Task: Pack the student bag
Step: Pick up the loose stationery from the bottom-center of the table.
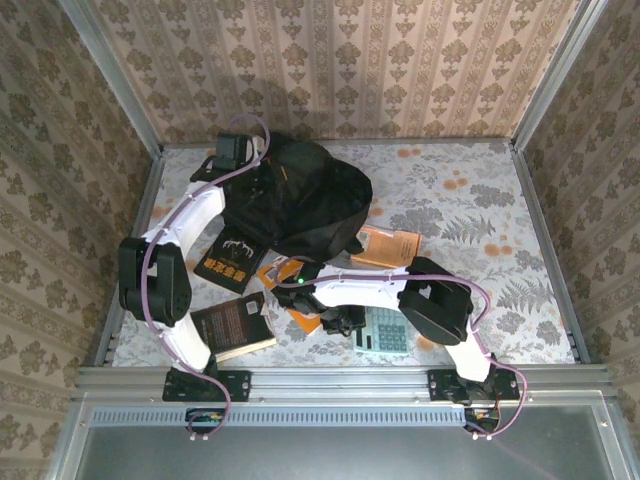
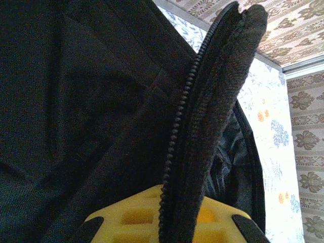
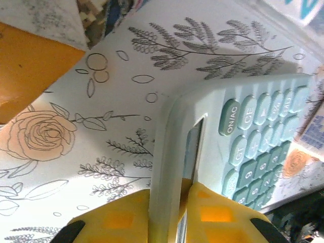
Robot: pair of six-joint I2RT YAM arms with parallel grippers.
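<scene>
The student bag (image 1: 305, 200) was seen at the back left of the worktop (image 1: 480, 210). Its zip edge (image 2: 202, 126) was pinched tight in the left hand (image 2: 169, 228). The calculator (image 3: 253, 136) was squeezed by its edge in the right hand (image 3: 164, 225).

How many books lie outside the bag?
4: gold-lettered black book and dark book left of the student bag, orange book right of it, second orange book under the right arm. More may be hidden.

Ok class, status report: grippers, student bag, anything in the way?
Left fingers shut on student bag, zipper edge. Right fingers clamp calculator. Orange book lies between calculator and bag.
</scene>
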